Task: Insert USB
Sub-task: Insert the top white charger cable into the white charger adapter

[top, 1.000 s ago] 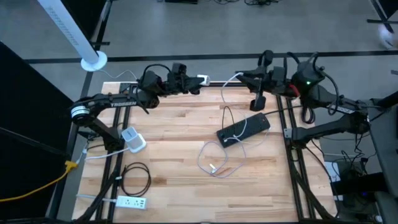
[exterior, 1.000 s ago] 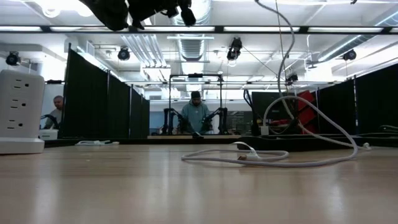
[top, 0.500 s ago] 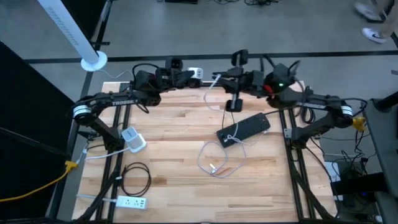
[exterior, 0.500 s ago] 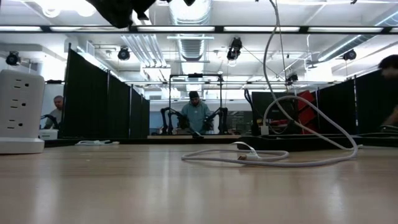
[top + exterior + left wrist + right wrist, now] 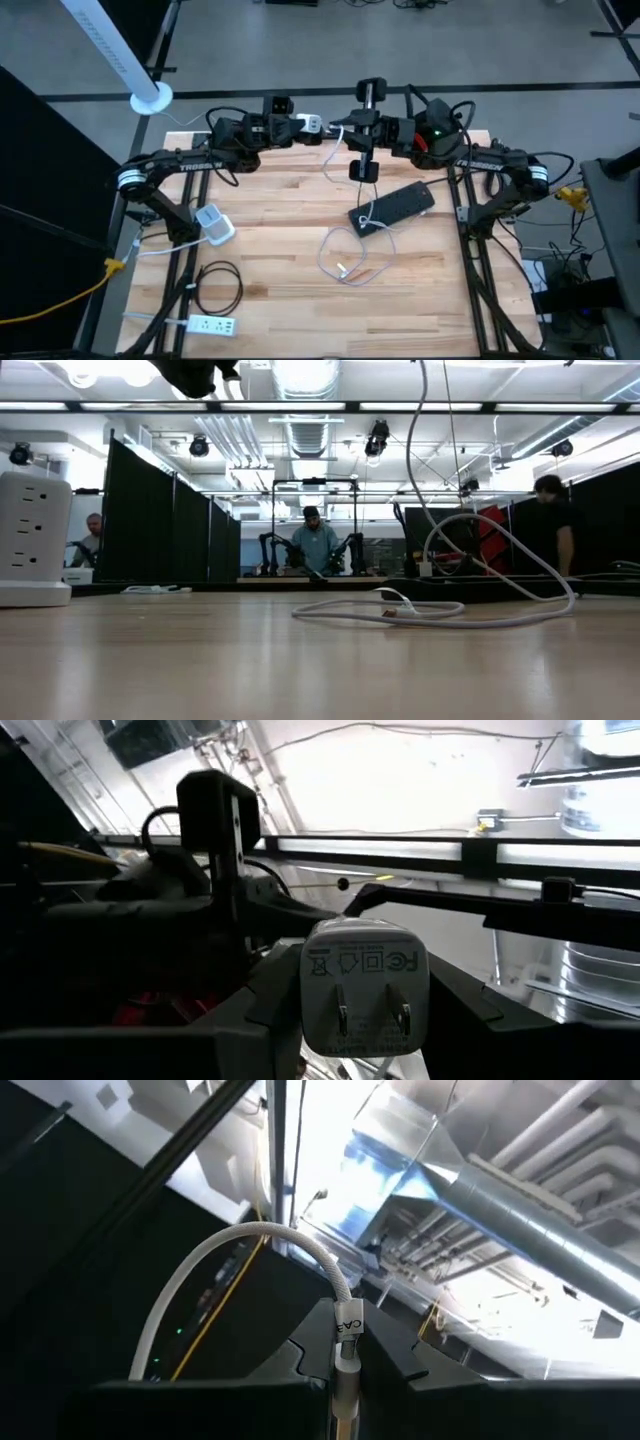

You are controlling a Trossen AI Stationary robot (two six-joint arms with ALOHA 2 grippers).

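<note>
Right end effector pinches "CA"-tagged cable.

I work in a robotics lab: black curtain partitions, exposed ceiling ducts and a person at another arm rig (far behind my table).

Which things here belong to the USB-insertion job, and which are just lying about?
In use: white wall charger in left gripper; white USB cable in right gripper.
Lying about: black power strip, white power strip, outlet cube, black cable coil.
</note>
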